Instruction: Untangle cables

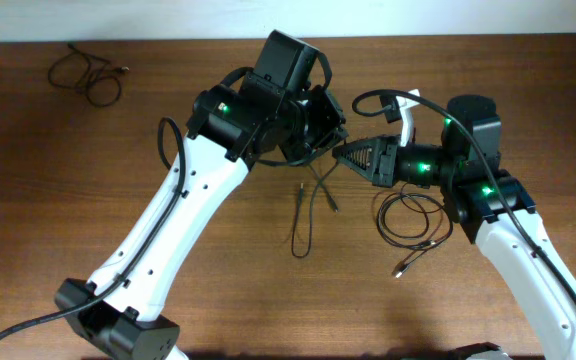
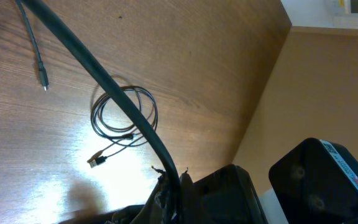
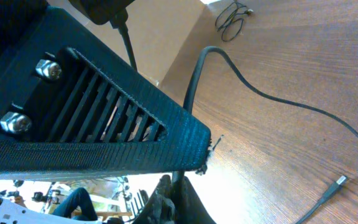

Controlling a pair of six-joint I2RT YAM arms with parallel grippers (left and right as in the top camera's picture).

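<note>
Left claw (image 1: 320, 140) grips cable (image 2: 104, 78) beside right claw (image 1: 341, 153).

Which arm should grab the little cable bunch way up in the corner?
Likely the left arm: the cable bunch lies on its side of the table, while the right arm sits farthest from it.

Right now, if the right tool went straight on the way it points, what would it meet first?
Probably the left tool, close ahead of the right tool; from overhead their heights are unclear.
</note>
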